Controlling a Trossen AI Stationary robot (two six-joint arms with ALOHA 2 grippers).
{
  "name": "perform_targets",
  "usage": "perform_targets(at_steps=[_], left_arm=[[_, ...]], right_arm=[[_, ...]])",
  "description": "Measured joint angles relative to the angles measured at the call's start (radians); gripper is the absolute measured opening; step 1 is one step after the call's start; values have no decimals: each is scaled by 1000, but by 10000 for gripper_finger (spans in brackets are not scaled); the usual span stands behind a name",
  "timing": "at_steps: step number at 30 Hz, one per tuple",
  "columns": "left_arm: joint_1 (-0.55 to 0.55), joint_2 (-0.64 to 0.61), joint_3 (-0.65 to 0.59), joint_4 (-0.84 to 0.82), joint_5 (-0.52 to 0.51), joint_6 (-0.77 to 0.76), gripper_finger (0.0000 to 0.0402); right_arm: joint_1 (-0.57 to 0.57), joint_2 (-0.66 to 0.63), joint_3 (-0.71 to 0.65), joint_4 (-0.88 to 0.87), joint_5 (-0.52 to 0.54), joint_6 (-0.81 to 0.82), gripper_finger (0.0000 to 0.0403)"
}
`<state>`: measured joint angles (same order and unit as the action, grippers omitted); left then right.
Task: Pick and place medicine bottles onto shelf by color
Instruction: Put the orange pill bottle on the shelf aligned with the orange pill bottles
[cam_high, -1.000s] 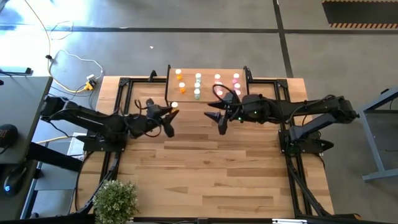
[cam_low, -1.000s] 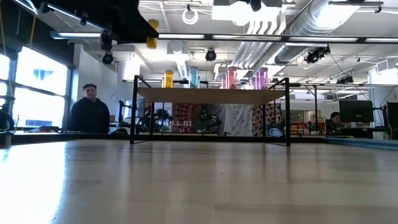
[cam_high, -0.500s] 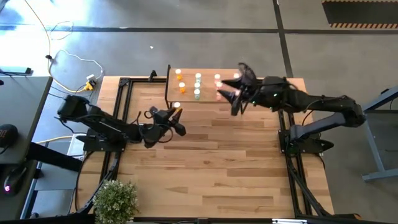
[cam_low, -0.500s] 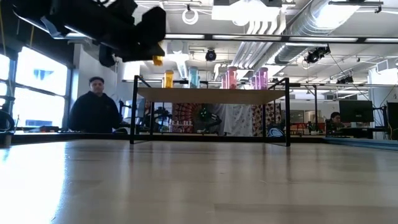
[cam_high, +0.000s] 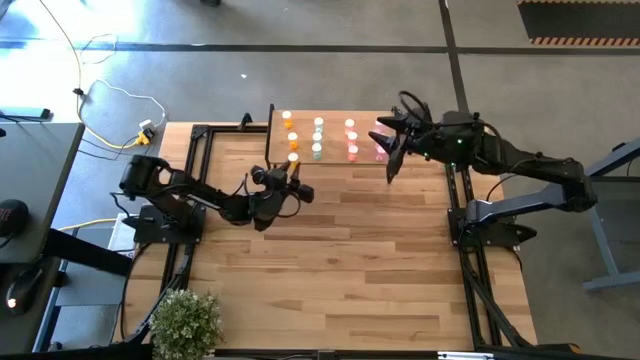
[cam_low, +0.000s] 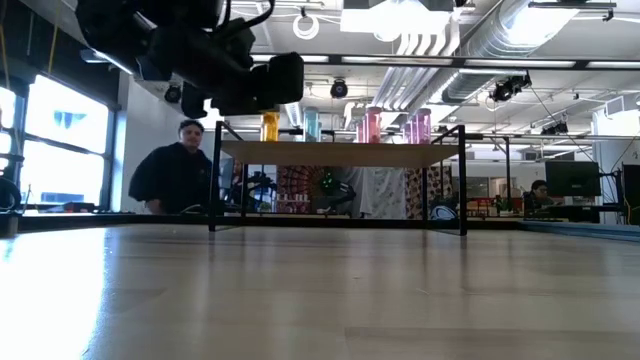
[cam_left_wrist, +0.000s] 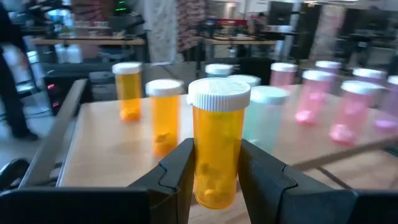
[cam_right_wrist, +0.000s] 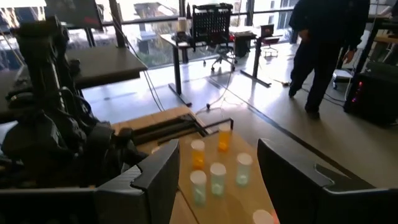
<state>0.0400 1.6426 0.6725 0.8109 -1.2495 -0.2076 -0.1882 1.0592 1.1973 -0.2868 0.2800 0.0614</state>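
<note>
1. Left gripper (cam_left_wrist: 214, 165) is clamped on an orange bottle (cam_left_wrist: 217, 149), fingers (cam_left_wrist: 180, 168) pressing its sides low down, the white cap standing clear above them.
2. From overhead that left gripper (cam_high: 290, 188) hangs just short of the shelf (cam_high: 333, 162), off its front edge near the orange end.
3. Two more orange bottles (cam_left_wrist: 165, 115) stand on the shelf beyond the held one; pale green and pink ones line up alongside them toward the far end.
4. Right gripper (cam_right_wrist: 214, 171) hovers over the pink end of the shelf, jaws half open, holding nothing.
5. I'd judge the bottle light and rigid, smooth plastic, so likely slippery; a few pills sit loose inside.
6. Best hold looks like the mid-body, square across the cylinder, keeping it upright; it is narrow and would tip easily on setting down beside its neighbours.
</note>
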Motion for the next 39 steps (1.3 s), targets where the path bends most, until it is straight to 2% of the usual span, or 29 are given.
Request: perform_targets(at_steps=[2,8,16,20,25,39], left_arm=[[9,10,-1,-2,-34,-32,102],[41,48,5,-1,-35,-104,102],[72,67,48,-7,-26,-43,102],[97,67,48,-23,-25,-43,102],[127,67,48,-61,39,-51,102],[152,67,48,-108,39,-78,102]], right_arm=[[-6,0,0,-33,-1,-5,206],[-15,0,0,-69,-2,-38,206],[-15,0,0,-70,-2,-66,206],[-15,0,0,-79,-2,-66,206],[-15,0,-1,-98,-2,-66,206],[-15,0,0,-99,-2,-66,206]])
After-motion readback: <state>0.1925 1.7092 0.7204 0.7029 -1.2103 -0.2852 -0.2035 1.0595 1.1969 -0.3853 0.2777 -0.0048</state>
